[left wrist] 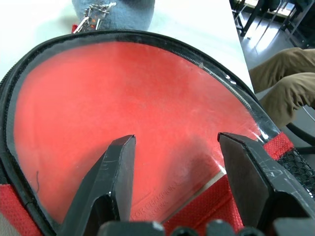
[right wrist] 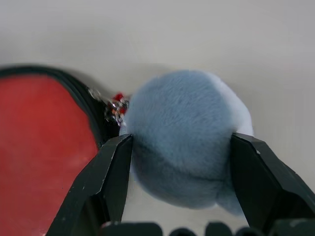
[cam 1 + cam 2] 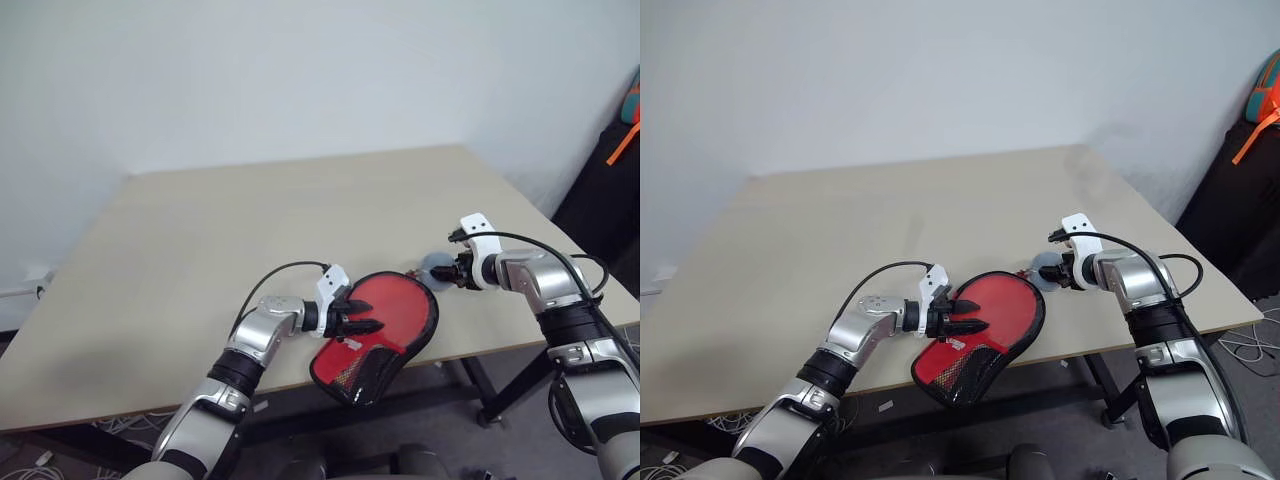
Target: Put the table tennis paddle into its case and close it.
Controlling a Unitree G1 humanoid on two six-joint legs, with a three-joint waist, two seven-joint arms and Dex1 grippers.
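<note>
Where the tan table [image 3: 250, 230] ends at its near edge, the case [image 3: 385, 325] lies flat, with its narrow mesh end hanging out past the edge. The case is red on top with a black rim. A smooth red face shows under its top, and this may be the paddle [image 1: 123, 113] inside, but it is hard to be sure from here.

The left gripper [image 3: 362, 327] reaches in from the left side. Its two black fingers [image 1: 110, 179] are spread apart over the red top of the case, near the narrow end. They are not squeezing anything.

The right gripper [image 3: 447, 273] is at the far round end of the case. Its fingers [image 2: 106, 179] sit on both sides of a fluffy blue-grey ball [image 2: 182, 137] and are opening. The ball hangs from a little metal clip [image 2: 114, 109] on the case rim.
</note>
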